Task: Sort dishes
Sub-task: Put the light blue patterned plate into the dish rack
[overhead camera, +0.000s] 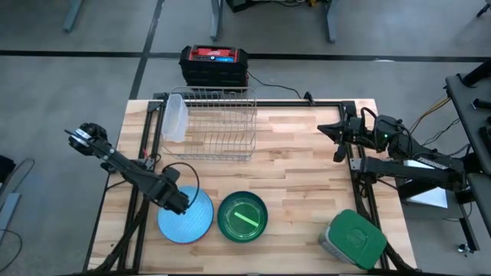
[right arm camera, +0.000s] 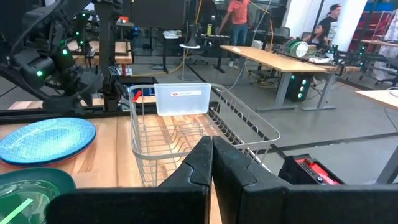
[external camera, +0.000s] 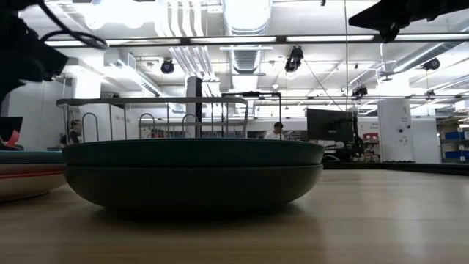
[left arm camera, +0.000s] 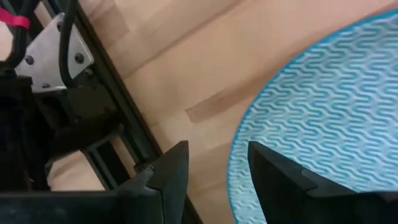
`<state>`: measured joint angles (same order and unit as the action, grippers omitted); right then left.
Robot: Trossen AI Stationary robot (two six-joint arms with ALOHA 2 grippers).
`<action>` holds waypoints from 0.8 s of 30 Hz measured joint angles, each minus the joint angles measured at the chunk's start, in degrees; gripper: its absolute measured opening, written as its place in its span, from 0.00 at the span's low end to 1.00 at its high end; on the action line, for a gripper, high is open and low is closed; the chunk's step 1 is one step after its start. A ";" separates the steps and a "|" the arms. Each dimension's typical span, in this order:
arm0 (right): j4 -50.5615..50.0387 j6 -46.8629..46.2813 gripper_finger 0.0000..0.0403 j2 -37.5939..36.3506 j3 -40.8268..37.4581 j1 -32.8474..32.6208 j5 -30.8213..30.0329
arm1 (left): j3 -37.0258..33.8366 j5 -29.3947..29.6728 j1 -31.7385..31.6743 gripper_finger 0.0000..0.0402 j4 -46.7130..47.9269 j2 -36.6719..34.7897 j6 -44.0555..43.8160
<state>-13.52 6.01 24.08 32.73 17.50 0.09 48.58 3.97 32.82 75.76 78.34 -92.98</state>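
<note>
- The job looks like it is only starting. The wire rack [overhead camera: 219, 123] at the back of the table has no plate or bowl in it yet.
- A light blue plate [overhead camera: 186, 217] lies flat near the front edge of the table. It sits on top of something reddish, and only a thin rim of that peeks out.
- Right beside it is a dark green bowl [overhead camera: 242, 215] with something lime green inside.
- The left gripper [left arm camera: 214, 171] is a little above the blue plate's edge. Its fingers are apart, above the rim, and they do not squeeze it yet.
- The right gripper [right arm camera: 211, 155] waits by the right side of the table, far from the dishes. Its fingers are pressed together and hold nothing.
- So all the dishes are left to sort.
</note>
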 joint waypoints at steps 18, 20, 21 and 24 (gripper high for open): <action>0.00 -0.05 0.00 0.00 0.00 0.00 0.01 | -8.42 -0.07 -0.31 0.39 -13.73 -0.65 4.01; 0.00 -0.05 0.00 0.00 0.00 0.00 0.01 | -8.11 -0.06 -0.31 0.39 -13.54 -0.65 4.03; 0.00 -0.05 0.00 0.00 0.00 0.00 0.00 | -8.05 -0.06 -0.31 0.39 -13.51 -0.67 4.02; 0.00 -0.03 0.00 0.00 0.00 0.00 0.00 | -8.24 -0.02 -0.31 0.39 -13.66 -0.70 4.01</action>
<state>-13.52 5.98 24.08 32.73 17.50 0.09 40.33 3.95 32.51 62.10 77.65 -88.97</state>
